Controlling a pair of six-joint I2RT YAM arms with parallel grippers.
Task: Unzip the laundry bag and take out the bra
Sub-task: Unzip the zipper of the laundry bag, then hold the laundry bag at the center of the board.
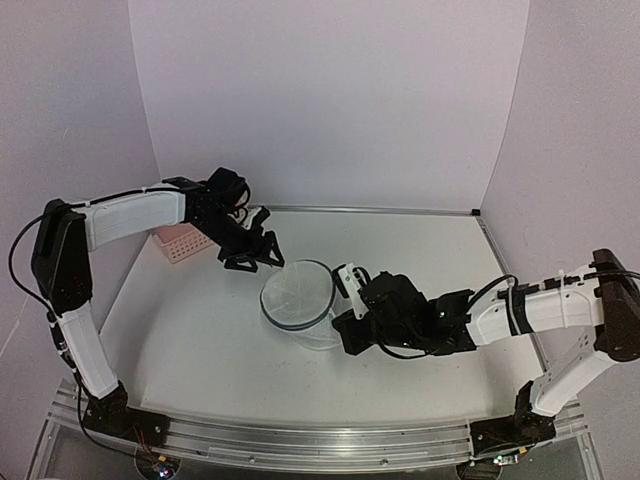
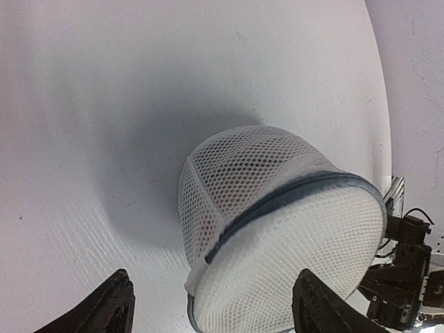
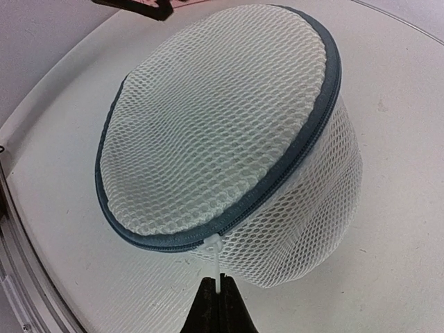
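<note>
looking through the mesh, you could not make out what lay inside the laundry bag [image 1: 297, 297]; in every view the weave showed only white. the pink basket [image 1: 183, 243] at the far left of the table [image 1: 200, 340] was mostly covered by your left arm, with just one end showing. in the left wrist view the fingers [image 2: 114, 305] were cut off by the bottom edge, and in the right wrist view only the dark tips of the right gripper [image 3: 220, 295] rose into the picture. from above, those tips were hard to tell apart from the bag's right side.

the bag sat near the middle of the table, its round lid uppermost and somewhat tilted, the dark grey zip rim [image 3: 305, 139] closed along the stretch you could see. your left arm reached forward and bent rightward, the left gripper [image 1: 262, 255] hanging just beyond the bag's far-left side, jaws spread wide, nothing between them and clear of the mesh. your right arm lay low, stretched leftward from its base, the right gripper pinched tight on the thin white zip pull [image 3: 219, 260] just under the rim.
</note>
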